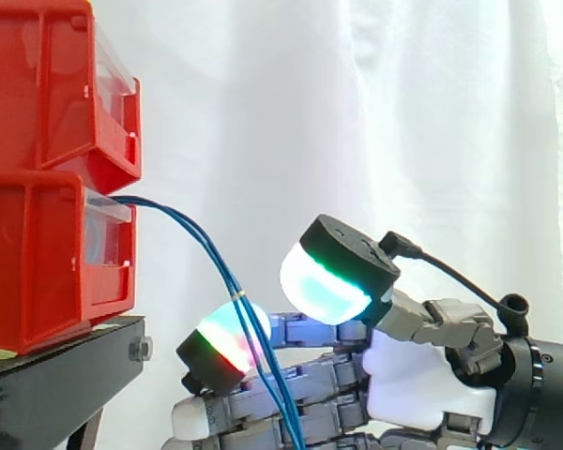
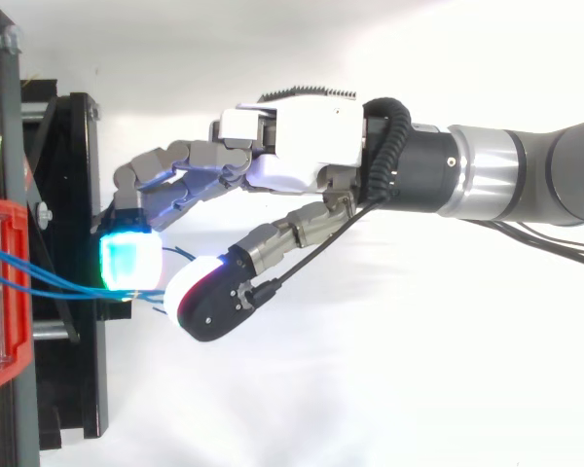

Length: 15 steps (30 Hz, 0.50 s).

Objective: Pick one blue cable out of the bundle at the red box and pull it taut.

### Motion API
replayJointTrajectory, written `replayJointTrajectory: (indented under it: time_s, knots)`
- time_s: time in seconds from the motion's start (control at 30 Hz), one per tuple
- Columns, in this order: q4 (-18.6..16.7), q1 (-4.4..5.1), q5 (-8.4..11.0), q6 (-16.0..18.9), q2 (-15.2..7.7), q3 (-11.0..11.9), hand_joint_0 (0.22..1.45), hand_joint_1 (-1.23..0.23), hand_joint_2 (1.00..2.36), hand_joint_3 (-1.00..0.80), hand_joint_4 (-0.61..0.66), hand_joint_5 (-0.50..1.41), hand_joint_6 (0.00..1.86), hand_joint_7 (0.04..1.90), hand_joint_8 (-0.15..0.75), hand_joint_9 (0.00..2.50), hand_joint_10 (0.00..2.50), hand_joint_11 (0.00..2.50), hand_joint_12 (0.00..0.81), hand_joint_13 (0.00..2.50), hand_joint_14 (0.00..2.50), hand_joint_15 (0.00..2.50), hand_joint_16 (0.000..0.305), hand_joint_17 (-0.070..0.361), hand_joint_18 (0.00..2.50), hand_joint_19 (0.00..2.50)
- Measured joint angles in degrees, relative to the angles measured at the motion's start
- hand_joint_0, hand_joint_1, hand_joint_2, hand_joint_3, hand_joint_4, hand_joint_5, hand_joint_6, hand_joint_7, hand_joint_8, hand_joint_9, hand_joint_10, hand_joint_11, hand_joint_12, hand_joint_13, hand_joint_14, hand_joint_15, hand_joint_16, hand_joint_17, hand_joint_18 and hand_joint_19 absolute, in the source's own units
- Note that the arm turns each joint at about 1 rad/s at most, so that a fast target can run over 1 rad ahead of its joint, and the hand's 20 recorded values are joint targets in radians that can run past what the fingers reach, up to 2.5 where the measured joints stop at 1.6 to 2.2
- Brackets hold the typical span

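Several thin blue cables (image 1: 195, 232) leave the lower red bin (image 1: 38, 253) and droop down to the right, bound by a small pale tie. They pass across a green and red glowing fingertip (image 1: 230, 337) of my hand (image 1: 422, 375) and run on down in front of the lower fingers. The thumb pad (image 1: 319, 281) glows cyan-white and hovers a short gap above and right of that fingertip, apart from the cables. From above, the blue cables (image 2: 39, 282) reach from the red bin (image 2: 0, 292) to under the cyan fingertip (image 2: 127, 258). My hand (image 2: 292, 146) is open.
A second red bin (image 1: 47, 84) is stacked on the lower one. Both rest on a black stand (image 1: 66, 375) whose edge lies just left of my fingertips. A white curtain hangs behind.
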State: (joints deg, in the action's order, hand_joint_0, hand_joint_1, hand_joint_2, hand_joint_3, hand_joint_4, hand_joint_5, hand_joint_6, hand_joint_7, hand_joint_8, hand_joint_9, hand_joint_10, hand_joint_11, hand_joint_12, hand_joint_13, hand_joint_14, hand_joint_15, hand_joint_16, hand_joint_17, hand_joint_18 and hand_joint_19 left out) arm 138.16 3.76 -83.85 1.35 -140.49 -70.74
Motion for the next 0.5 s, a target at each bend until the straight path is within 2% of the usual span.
replayJointTrajectory:
  time_s: [0.23, 0.5]
  knots:
    - [-1.41, 0.23, 1.19, -1.93, -0.88, -0.01, 0.54, -0.71, 1.00, -0.50, 0.34, -0.12, 0.50, 1.13, 0.393, 0.58, 0.01, 0.38, 0.423, 0.42, 0.01, 0.21, 0.059, 0.132, 0.42, 0.37]
    - [-3.14, 0.35, 1.94, -2.49, -1.15, 0.05, 0.53, -0.71, 1.00, -0.50, 0.35, -0.13, 0.50, 1.10, 0.393, 0.58, 0.01, 0.37, 0.424, 0.42, 0.01, 0.20, 0.059, 0.132, 0.41, 0.36]
